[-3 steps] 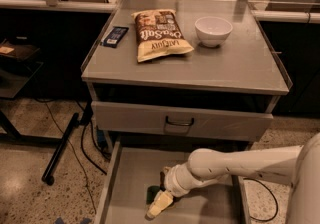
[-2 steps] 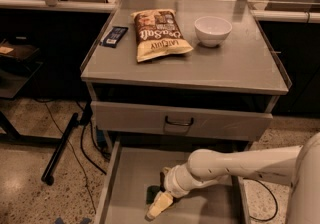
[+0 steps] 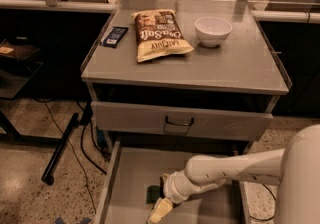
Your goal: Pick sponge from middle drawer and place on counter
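Note:
The middle drawer point(image 3: 127, 173) is pulled open at the bottom of the view. A small dark green sponge point(image 3: 152, 194) lies on its flat bottom near the front. My gripper point(image 3: 158, 211) is reached down into the drawer from the right, its pale tip right beside and just in front of the sponge. I cannot tell whether it touches the sponge. The white arm point(image 3: 235, 168) crosses the drawer's right half. The grey counter point(image 3: 210, 68) is above, at the middle of the view.
On the counter lie a chip bag point(image 3: 160, 33), a white bowl point(image 3: 213, 30) and a dark blue flat packet point(image 3: 115, 36). A shut drawer front with a dark bar handle point(image 3: 179, 121) sits above the open drawer. A black stand leg point(image 3: 62, 145) and cables lie on the floor at the left.

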`<state>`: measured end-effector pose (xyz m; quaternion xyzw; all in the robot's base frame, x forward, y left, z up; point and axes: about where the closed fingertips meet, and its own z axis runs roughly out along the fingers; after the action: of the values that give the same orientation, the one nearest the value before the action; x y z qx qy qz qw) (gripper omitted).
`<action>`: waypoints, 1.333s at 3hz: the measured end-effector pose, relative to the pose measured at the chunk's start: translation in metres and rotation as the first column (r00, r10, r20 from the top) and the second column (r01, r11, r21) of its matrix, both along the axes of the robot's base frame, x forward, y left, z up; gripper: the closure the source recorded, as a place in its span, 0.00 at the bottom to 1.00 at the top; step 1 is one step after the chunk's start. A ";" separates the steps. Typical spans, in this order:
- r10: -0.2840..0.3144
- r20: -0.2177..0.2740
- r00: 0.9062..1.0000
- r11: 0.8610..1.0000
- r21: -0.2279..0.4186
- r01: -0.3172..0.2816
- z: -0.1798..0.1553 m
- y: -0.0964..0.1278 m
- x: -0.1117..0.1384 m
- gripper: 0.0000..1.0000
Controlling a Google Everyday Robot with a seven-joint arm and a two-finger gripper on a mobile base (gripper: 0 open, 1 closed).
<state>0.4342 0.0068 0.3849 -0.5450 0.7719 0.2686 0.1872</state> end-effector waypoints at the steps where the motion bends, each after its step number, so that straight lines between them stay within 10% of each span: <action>1: 0.015 -0.011 1.000 1.000 -0.002 -0.015 -0.026 -0.001 -0.001 0.00; 2: 0.018 -0.015 1.000 1.000 -0.002 -0.018 -0.032 0.000 -0.001 0.12; 4: 0.018 -0.015 1.000 1.000 -0.002 -0.018 -0.032 0.000 -0.001 0.66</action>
<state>0.4327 0.0066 0.3526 -0.5499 0.7687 0.2737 0.1784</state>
